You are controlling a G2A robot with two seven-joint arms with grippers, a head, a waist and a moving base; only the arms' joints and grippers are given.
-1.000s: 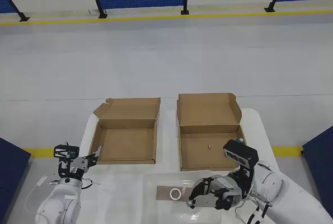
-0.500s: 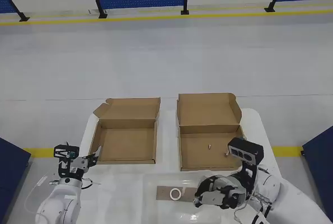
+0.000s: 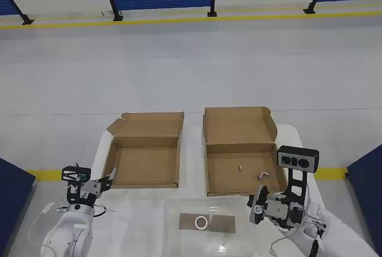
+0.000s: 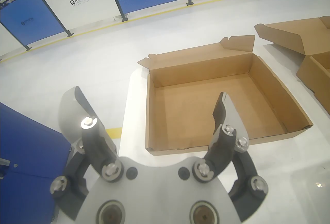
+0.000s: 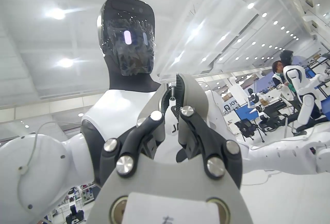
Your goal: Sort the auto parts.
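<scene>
Swung up from the desk and turned away from the right cardboard box, your right claw is clenched on a small threaded part near its very tip, so any jolt could drop it short; left claw hangs released.

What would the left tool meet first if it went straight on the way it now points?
Probably the left cardboard box. The open left tool points at the box's corner nearest to it. Depth is unclear, so it may strike the wall or pass over the rim.
</scene>
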